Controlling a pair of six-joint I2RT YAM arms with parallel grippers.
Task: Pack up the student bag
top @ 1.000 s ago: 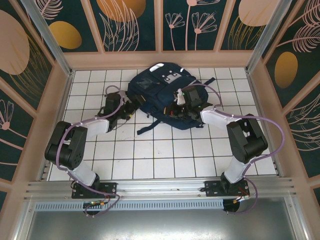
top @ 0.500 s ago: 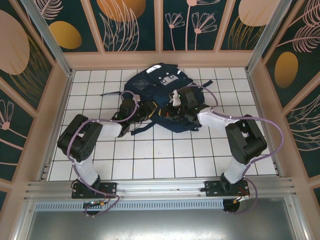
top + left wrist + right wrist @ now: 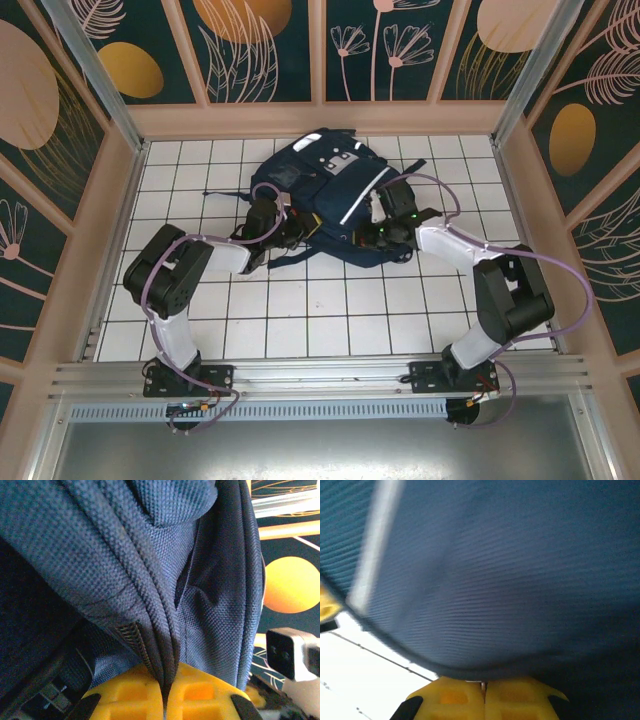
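Far across the table (image 3: pixel 300 320) lies your student bag (image 3: pixel 320 185); left gripper (image 3: pixel 165 700) pinches a seam fold, right gripper (image 3: pixel 483 687) clamps its edge. Looks like you're opening it. Next, spread both grips apart gently.

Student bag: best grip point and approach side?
Probably a raised seam fold on the near edge of the student bag, approached low from the arms' side. It lies flat, so broad panels give nothing to pinch; a fold is thin enough to clamp, as the left gripper, shut on one, shows.
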